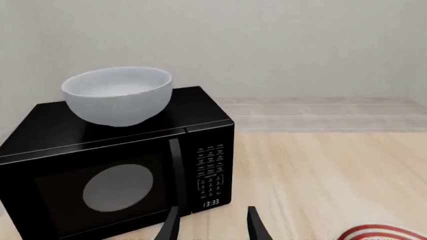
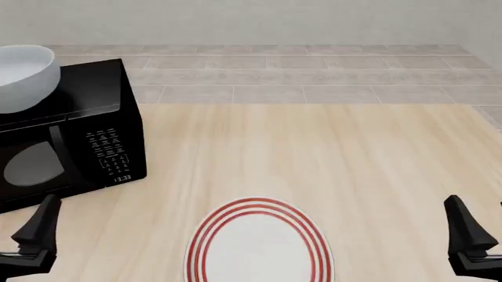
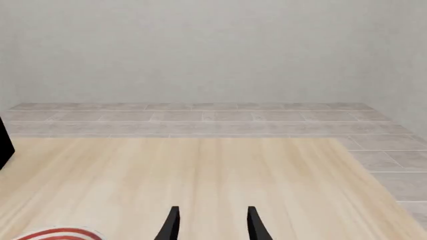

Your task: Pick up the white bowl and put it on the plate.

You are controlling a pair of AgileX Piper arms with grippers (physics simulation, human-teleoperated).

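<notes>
Fingers parted and holding nothing on the left gripper (image 1: pixel 211 225), low over the wooden table (image 2: pixel 314 164) in front of the black microwave (image 2: pixel 70 141). Same story on the right gripper (image 3: pixel 211 224): fingers apart, nothing between them. The white bowl (image 2: pixel 23 76) sits on top of the microwave, far left. The plate (image 2: pixel 259 247) lies on the table's near edge, between both arms.

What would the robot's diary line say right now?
bowl: on microwave | plate: bare, on table | left gripper: open | right gripper: open | step: not started
</notes>
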